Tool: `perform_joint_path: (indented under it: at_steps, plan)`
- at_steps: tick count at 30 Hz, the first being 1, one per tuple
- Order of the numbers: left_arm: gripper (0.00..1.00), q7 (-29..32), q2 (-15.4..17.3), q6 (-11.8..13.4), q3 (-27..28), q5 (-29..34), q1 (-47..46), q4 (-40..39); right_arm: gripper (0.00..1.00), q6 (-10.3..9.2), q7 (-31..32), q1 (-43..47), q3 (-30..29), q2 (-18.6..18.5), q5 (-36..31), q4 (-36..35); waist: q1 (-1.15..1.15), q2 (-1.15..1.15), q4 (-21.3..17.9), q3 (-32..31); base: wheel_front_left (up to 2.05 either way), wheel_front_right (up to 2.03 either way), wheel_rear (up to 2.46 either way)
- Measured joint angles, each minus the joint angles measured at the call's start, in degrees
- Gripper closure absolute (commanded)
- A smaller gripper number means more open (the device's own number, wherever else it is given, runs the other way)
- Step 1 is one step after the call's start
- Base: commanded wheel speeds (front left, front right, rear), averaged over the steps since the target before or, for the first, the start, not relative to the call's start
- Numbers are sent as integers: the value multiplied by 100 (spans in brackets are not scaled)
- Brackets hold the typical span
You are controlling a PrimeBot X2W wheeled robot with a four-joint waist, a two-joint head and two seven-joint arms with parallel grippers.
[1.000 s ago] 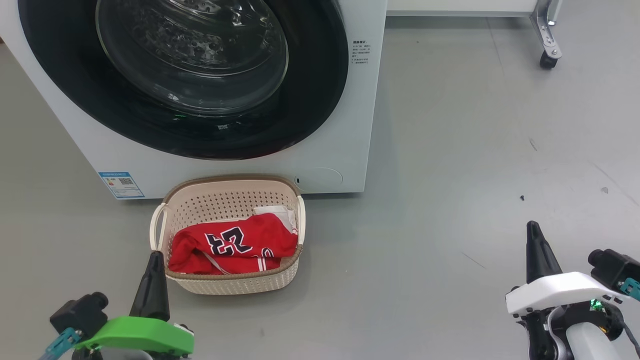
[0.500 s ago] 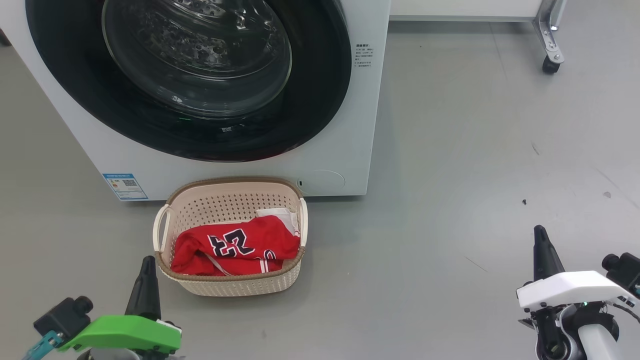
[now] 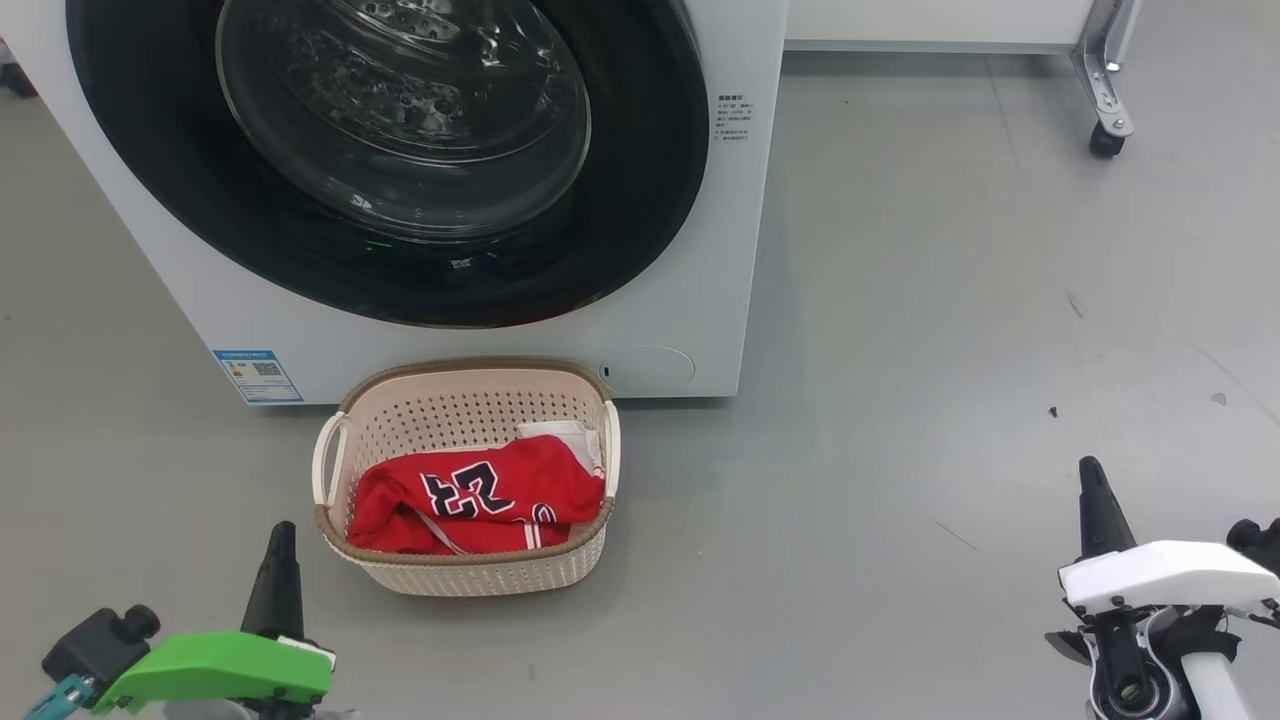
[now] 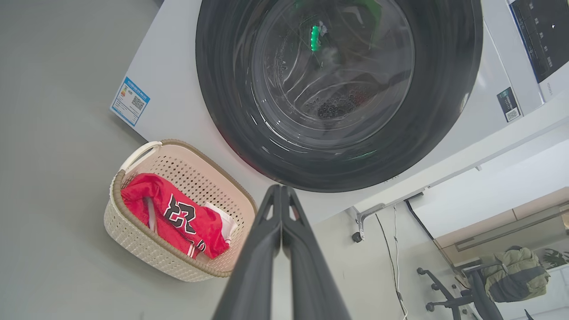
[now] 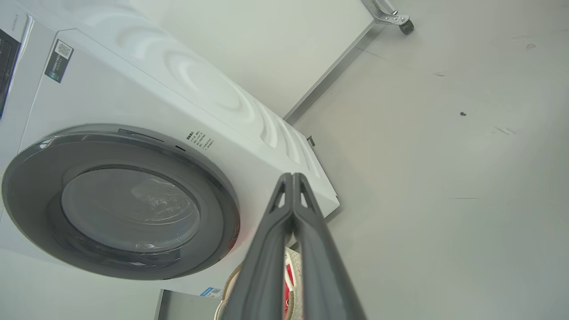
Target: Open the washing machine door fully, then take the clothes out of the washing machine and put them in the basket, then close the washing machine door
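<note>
The white washing machine stands ahead with its round black-rimmed door shut flat against the front. On the floor before it sits the cream basket holding red clothes, a jersey numbered 23 and a white piece. My left gripper is shut and empty, low left, just left of the basket's near corner. My right gripper is shut and empty, far right over bare floor. The left wrist view shows the door, the basket and the clothes; the right wrist view shows the door.
Grey floor lies open to the right of the machine. A metal leg with a black caster stands at the back right. A blue sticker marks the machine's lower left front. An office chair shows in the left wrist view.
Both grippers have drawn back toward the bottom of the head view, staying shut. The whole picture has shifted slightly, so the camera moved. The basket and door stay as they were.
</note>
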Motion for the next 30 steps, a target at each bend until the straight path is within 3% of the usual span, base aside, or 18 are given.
perform_joint_path:
  at_steps: [30]
  plan:
    - [100,549,45,-74,333,-1962,-120,113,100,8,601,-10,-401,78,2019,1,0,0,88,-110,0,0,0]
